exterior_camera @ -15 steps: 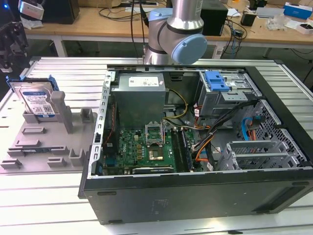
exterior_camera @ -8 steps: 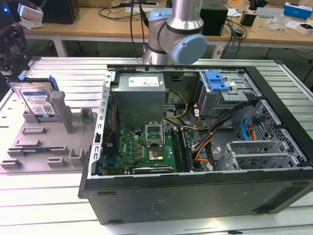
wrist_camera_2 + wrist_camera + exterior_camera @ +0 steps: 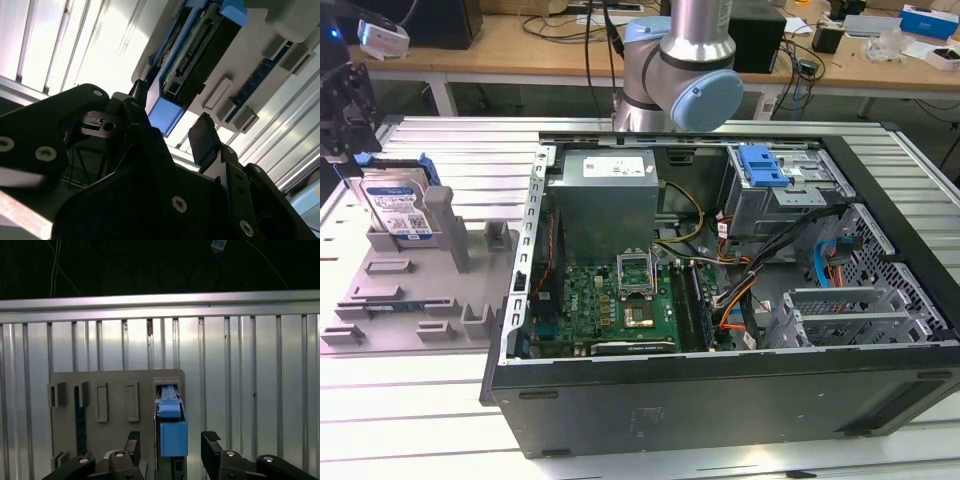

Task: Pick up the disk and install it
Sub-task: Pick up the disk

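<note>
At the exterior view's left, my gripper (image 3: 171,436) hangs over the gray fixture (image 3: 410,290) on the slatted table (image 3: 420,420). The disk (image 3: 398,205) stands on edge in a slot of that fixture, its labelled face turned toward the exterior camera and its blue bracket around the rim.

In the first wrist view I look straight down the tool. The fingers (image 3: 210,440) are spread wide with nothing between the pads. The thin blue end of the disk sits in the middle of the gap, with clear space on either side. It lies beyond the fingertips, along the line the tool points, not off to one side. Its flat faces look set toward the pads, so I judge the jaws would close across its thickness. In the second wrist view the edge of the disk runs away from the tips, again between them. I see no contact.

Further right, the open computer case (image 3: 720,400) lies on its side in front of the arm (image 3: 685,60). Toward its right rear is the drive cage (image 3: 790,200), topped by a blue latch (image 3: 763,165), well apart from the disk.
</note>
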